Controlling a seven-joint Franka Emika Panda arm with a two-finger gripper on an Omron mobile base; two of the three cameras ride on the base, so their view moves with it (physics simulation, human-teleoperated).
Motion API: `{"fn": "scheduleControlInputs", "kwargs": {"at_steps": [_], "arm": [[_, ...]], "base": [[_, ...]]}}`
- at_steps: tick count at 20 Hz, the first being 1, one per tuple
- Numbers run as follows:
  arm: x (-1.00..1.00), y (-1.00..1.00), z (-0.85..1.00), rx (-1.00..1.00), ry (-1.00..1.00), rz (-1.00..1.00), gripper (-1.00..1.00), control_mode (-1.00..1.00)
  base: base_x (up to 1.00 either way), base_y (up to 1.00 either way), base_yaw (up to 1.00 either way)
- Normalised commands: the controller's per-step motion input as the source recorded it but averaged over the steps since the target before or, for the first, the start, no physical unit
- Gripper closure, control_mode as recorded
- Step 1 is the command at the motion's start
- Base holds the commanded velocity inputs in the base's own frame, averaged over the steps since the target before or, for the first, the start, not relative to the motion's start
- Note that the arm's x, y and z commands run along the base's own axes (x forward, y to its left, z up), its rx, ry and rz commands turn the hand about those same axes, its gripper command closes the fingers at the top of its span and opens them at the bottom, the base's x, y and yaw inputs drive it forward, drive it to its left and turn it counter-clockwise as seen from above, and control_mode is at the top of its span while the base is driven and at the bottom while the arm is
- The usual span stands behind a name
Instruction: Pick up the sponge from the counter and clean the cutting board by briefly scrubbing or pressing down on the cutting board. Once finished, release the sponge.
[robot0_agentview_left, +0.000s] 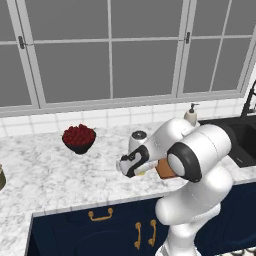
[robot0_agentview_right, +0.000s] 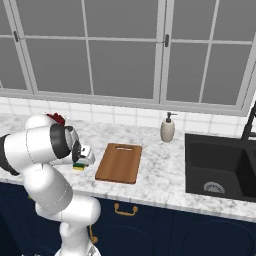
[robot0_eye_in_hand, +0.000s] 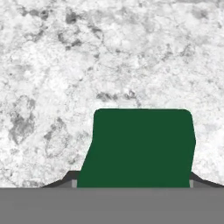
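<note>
The sponge (robot0_eye_in_hand: 140, 148) shows its dark green top in the hand view, held between my two finger tips. My gripper (robot0_eye_in_hand: 133, 181) is shut on it. From the right base view the sponge (robot0_agentview_right: 79, 166) is a small yellow and green block under the hand, low at the marbled counter (robot0_agentview_right: 160, 175) and just left of the cutting board (robot0_agentview_right: 119, 162). I cannot tell whether it touches the stone. The brown wooden board lies flat with its slot handle at the far end. In the left base view my gripper (robot0_agentview_left: 131, 167) points down and the arm hides most of the cutting board (robot0_agentview_left: 164, 169).
A dark bowl of red fruit (robot0_agentview_left: 79, 137) stands at the back left of the counter (robot0_agentview_left: 50, 170). A soap dispenser (robot0_agentview_right: 168, 127) stands behind the board, with the black sink (robot0_agentview_right: 220, 167) to its right. Windows line the back wall.
</note>
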Motion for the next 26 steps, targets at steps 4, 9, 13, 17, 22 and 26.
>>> {"fn": "scheduleControlInputs", "kwargs": {"at_steps": [4, 9, 13, 17, 22, 26], "arm": [[0.0, 0.0, -0.06, 0.0, 0.0, 0.0, -1.0, -1.0], [0.0, 0.0, 0.02, 0.0, 0.0, 0.0, -1.0, -1.0], [0.0, 0.0, 0.1, 0.0, 0.0, 0.0, -1.0, -1.0], [0.0, 0.0, 0.09, 0.0, 0.01, -0.02, -1.0, -1.0], [0.0, -0.07, 0.19, -0.1, 0.04, -0.15, -1.0, -1.0], [-0.18, -0.05, 0.98, 0.04, -0.06, -0.01, -1.0, -1.0]], "base": [[0.0, 0.0, 0.0], [0.0, 0.0, 0.0], [0.0, 0.0, 0.0], [0.0, 0.0, 0.0], [0.0, 0.0, 0.0], [0.0, 0.0, 0.0]]}}
